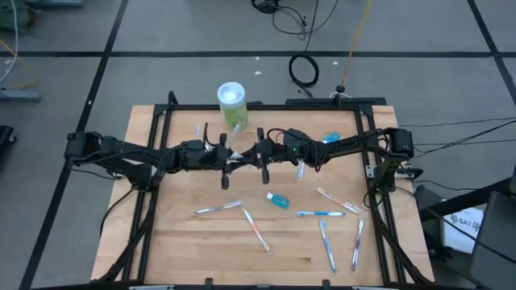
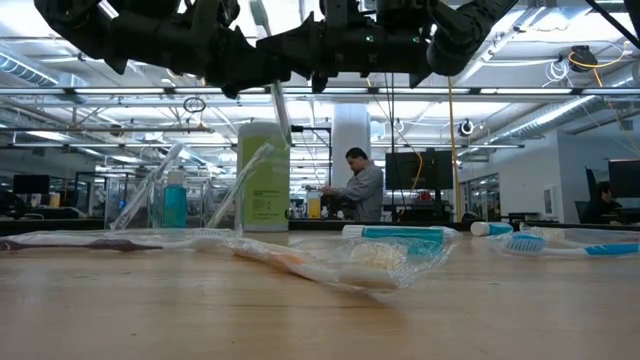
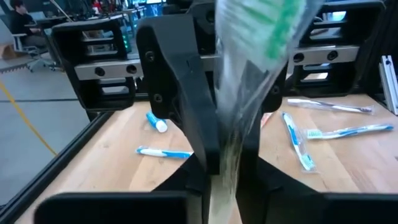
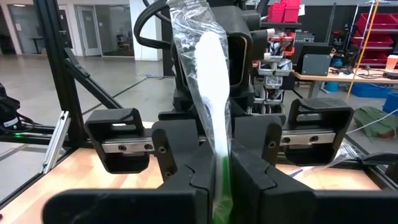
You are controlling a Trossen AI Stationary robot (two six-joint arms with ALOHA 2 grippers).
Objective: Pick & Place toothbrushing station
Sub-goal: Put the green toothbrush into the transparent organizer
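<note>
**Both grippers on one wrapped brush, mid-air**

Your left gripper [image 3: 224, 168] is nearly closed, its fingers pinching a wrapped brush [image 3: 249, 81] whose green bristle head stands up past the fingertips. Your right gripper [image 4: 221, 177] is closed on the same brush from the opposite side; there you see the white back of the head inside crinkled clear film. From above, the two grippers meet nose to nose over the table's [image 1: 177, 242] back half, just in front of the green container [image 1: 233, 103].

Judging by its look, the brush is light and stiff, but the film sleeve is slick and loose, so it may slide or twist in the grip. Pinch the hard handle, not the empty film at the ends.

The other brushes lie flat, scattered over the table's front: one [image 1: 218, 209] to the left, one with orange [image 1: 256, 229] beside it, several right. A blue tube [image 1: 278, 200] sits near centre. I cannot pick out the clear cup with certainty.
</note>
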